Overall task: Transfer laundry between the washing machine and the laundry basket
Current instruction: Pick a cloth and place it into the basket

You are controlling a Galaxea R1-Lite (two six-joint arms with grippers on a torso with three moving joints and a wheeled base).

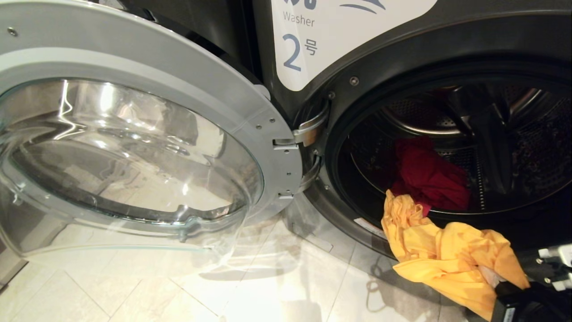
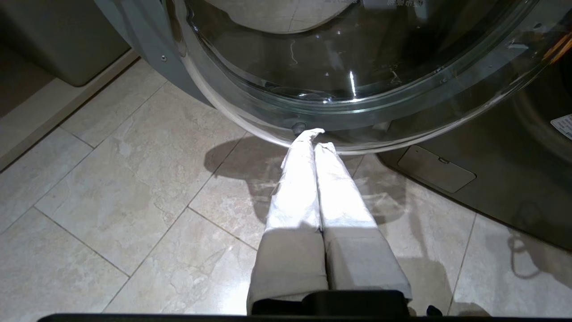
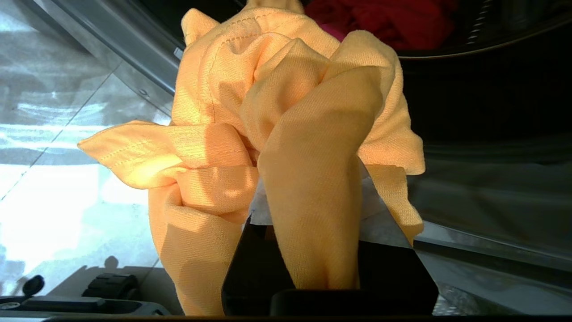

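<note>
Head and right wrist views show right gripper (image 3: 313, 210) pinching mustard garment (image 3: 286, 112).

Washer no. 2 (image 1: 402, 67), dark grey, door (image 1: 134, 147) swung wide open. Red garment (image 1: 426, 174) crumpled inside drum. Mustard-orange garment (image 1: 442, 255) bunched, hanging just outside drum mouth, clamped in right pincer (image 1: 494, 279).

The mustard-orange cloth garment (image 3: 286, 134) wraps over the right gripper (image 1: 496, 279), hiding nearly all of its white-wrapped fingers (image 3: 371, 214). In the head view, at five o'clock, the frame edge cuts off that arm. The bright red-pink garment (image 1: 426, 174) sinks partly into the drum's shadow. The round chrome-rimmed glass door (image 1: 134, 147) runs past the nine o'clock edge.
</note>
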